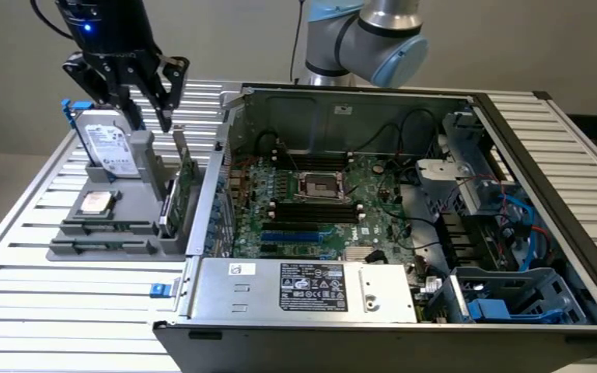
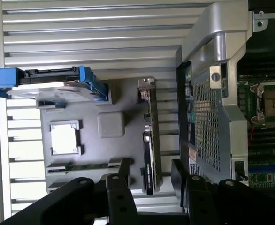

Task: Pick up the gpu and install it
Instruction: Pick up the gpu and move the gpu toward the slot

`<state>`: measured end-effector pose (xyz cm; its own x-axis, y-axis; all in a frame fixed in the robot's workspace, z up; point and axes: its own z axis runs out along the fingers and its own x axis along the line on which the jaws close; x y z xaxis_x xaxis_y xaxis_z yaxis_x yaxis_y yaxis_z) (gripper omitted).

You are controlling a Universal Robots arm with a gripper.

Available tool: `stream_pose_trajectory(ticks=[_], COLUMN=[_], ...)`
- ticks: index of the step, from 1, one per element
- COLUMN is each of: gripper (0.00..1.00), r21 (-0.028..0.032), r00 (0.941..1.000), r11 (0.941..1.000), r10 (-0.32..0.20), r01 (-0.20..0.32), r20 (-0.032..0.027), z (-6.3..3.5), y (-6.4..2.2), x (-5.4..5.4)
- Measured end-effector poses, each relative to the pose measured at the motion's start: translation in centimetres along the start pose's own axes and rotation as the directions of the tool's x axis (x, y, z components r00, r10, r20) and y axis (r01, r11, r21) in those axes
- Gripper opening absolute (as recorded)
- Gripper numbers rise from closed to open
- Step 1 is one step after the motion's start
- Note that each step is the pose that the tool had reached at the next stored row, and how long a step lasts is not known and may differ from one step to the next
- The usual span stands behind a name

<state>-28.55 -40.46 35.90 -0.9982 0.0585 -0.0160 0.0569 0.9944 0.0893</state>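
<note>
Hand hangs part open, holding nothing, just above thin green gpu card upright in grey plastic tray.

The arm is built of smooth silver-grey tubes and rounded joints, and one joint ends in a pale blue cap. The end effector is black all over. It has a boxy matt body with a small blue light glowing on it, and below that, hinged link bars that carry two slim, flat fingers. In the wrist view, round pivot pins sit at the bars' joints. A black cable curves beside the upper body.
</note>
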Motion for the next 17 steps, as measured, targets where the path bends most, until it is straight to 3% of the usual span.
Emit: stream_pose_trajectory(ticks=[17], gripper=[0.48], r21=[0.0172], r00=[0.9989], r11=[0.9988], r10=[-0.047], r01=[0.047], r20=[-0.0036], z=[2.42], y=[-1.62], x=[-0.8])
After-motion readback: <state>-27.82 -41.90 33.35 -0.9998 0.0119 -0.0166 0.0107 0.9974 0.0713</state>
